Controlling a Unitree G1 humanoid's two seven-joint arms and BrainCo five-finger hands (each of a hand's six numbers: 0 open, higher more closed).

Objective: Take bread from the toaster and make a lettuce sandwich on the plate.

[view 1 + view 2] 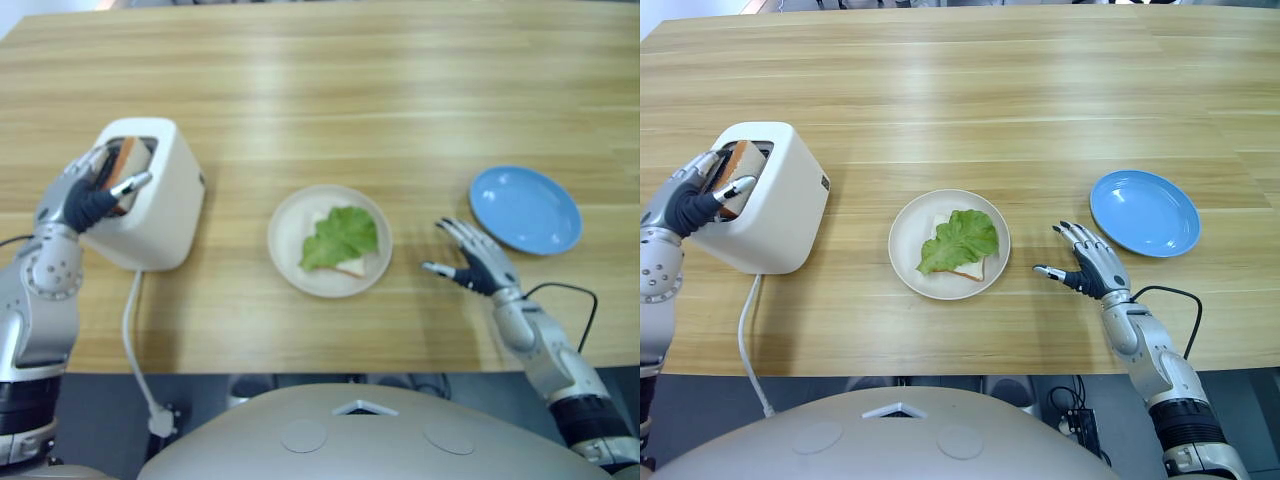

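A white toaster (160, 215) stands at the table's left, with a slice of bread (743, 160) sticking out of its slot. My left hand (92, 195) is at the slot, its fingers still open by that slice. In the middle, a cream plate (287, 240) holds a bread slice (350, 265) with a green lettuce leaf (340, 236) on top. My right hand (478, 262) rests open on the table to the right of the plate, holding nothing.
An empty blue plate (526, 209) lies at the right, just beyond my right hand. The toaster's white cable (130, 330) runs over the table's near edge. A black cable (572, 295) loops by my right wrist. Bare wood stretches across the far half.
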